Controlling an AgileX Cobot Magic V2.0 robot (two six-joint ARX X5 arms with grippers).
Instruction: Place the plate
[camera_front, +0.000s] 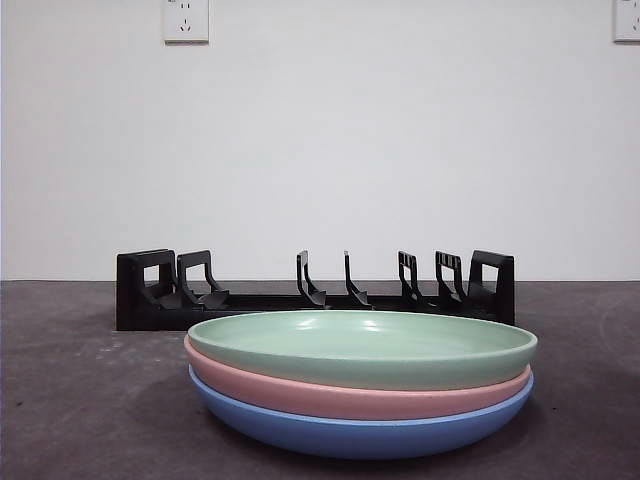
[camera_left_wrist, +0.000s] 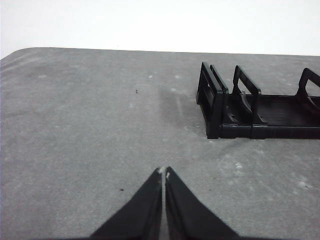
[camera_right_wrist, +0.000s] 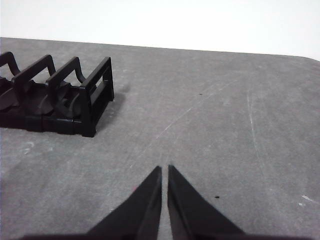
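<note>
1. Three plates sit stacked on the gray surface (camera_front: 70, 400) in the front view: green plate (camera_front: 362, 348) on top, pink plate (camera_front: 350, 397) under it, blue plate (camera_front: 360, 430) at the bottom, touching the surface.
2. A black rack (camera_front: 315, 290) stands just behind the stack, w/ upright dividers along its length and no plate in any slot.
3. Left end effector (camera_left_wrist: 164, 172): jaws clenched tip to tip, only a hairline seam between them; holds nothing, hovers over bare surface, w/ one end of the rack near.
4. Right end effector (camera_right_wrist: 164, 169): jaws pressed nearly together, a thin slit showing; holds nothing, over bare surface, w/ the other end of the rack near.
5. Neither end effector shows in the front view; neither wrist view shows the plates.
6. White wall behind, w/ an outlet (camera_front: 185, 20) at upper left and part of a 2nd outlet (camera_front: 627, 20) at upper right.
</note>
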